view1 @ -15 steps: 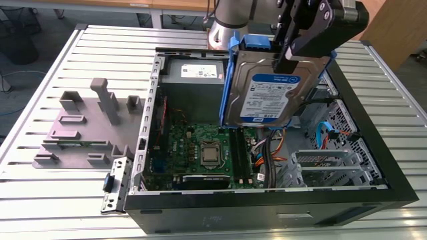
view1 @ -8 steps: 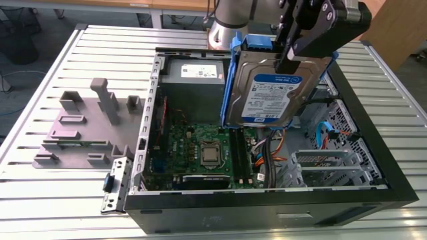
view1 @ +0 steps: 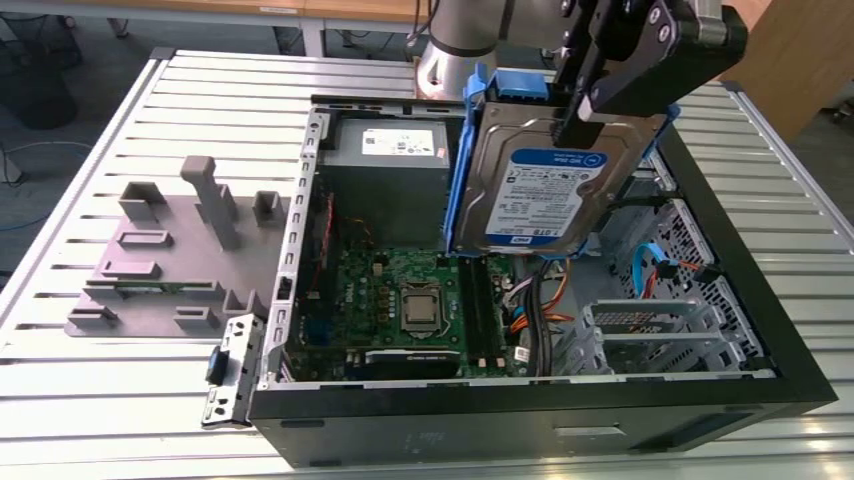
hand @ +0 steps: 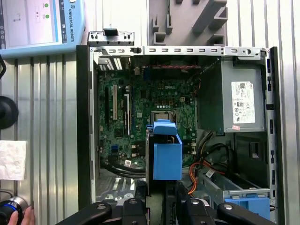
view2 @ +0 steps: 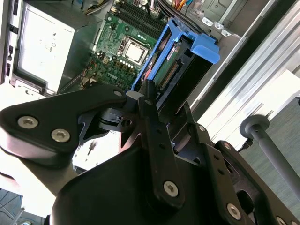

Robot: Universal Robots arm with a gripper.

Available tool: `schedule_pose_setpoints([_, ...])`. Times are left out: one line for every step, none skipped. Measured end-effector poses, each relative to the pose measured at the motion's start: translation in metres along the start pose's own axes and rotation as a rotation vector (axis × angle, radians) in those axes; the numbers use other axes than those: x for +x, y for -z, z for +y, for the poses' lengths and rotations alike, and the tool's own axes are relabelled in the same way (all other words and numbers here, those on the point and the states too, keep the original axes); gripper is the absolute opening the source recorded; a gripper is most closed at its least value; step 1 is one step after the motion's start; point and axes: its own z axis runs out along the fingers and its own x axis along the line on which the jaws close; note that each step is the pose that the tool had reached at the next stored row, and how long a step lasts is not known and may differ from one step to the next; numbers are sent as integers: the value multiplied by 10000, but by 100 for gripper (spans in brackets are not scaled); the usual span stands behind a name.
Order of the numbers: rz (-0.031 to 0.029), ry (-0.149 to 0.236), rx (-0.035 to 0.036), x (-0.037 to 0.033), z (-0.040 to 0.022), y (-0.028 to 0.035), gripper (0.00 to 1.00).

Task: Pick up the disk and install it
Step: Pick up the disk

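Status: pick done, install not done, as I judge it. The disk (view1: 550,190) is off the bench (view1: 80,400) and hangs on edge, near upright, label face toward the exterior camera, over the open computer case (view1: 534,405); its lower end is above the motherboard (view1: 400,290), just beside the power supply (view1: 387,150), toward the exterior view's right. The pincer (view1: 577,120) is clamped on the disk's upper part, fingers across the metal body; in the second wrist view the same grip shows edge-on, with the blue carrier (view2: 201,47) wrapped round the drive's far end. In the first wrist view the carrier's blue end is over the board; the metal drive cage (hand: 220,180) lies beside it, with a bare blue bracket (hand: 248,206) in the cage. The disk touches neither cage nor board as far as I can tell, so seating it in a bay is what's left.

Writing: the disk has a white-and-blue printed label; the power supply has a white label with small print and a bar strip; the motherboard carries maker's lettering; the blue-edged screen unit (hand: 42,23) on the bench has a line of print beside its display; I'm not quoting any of it. The grey fixture block (view1: 174,250), beside the case at the exterior view's left, shows no markings.
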Motion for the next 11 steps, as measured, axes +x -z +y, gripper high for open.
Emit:
schedule_pose_setpoints([0, 0, 1, 0, -2, -1, 35])
schedule_pose_setpoints([0, 0, 1, 0, -4, -1, 35])
schedule_pose_setpoints([0, -1, 0, 0, -6, -1, 35])
schedule_pose_setpoints([0, 0, 0, 0, -8, -1, 35])
schedule_pose_setpoints([0, 0, 0, 0, -10, -1, 35])
schedule_pose_setpoints([0, 0, 0, 0, -14, -2, 35])
schedule_pose_setpoints([0, 0, 0, 0, -16, -3, 35])
schedule_pose_setpoints([0, 0, 0, 0, -16, -3, 35])
schedule_pose_setpoints([0, 0, 0, 0, -16, -3, 35])
schedule_pose_setpoints([0, -1, 0, 0, -16, -3, 35])
schedule_pose_setpoints([0, -1, 0, 0, -16, -3, 35])
